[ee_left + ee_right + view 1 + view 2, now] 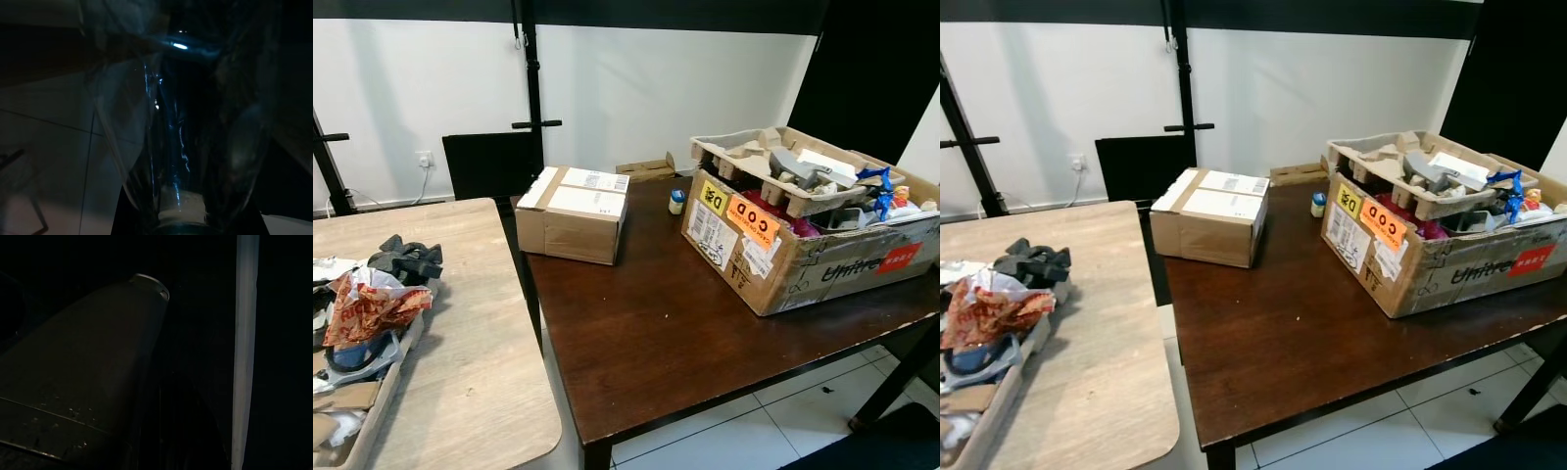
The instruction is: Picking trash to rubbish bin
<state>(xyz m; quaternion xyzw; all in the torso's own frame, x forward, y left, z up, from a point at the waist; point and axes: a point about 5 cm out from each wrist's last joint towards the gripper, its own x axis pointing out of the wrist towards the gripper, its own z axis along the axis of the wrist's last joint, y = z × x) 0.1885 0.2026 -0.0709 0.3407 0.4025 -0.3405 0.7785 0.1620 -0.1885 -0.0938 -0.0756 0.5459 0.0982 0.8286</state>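
- Jaws' state: cannot tell, both wrist views showing dark; arms moving.
- Trash (367, 304) lying heaped in tray (372, 416) on light bench (480, 323), probably gathered for binning.
- Open box (803, 235) sitting on dark bench (675, 333).

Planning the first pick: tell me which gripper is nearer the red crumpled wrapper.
Probably left: the red wrapper lies on the robot's left. Both wrist views are dark, so neither gripper's exact place can be told.
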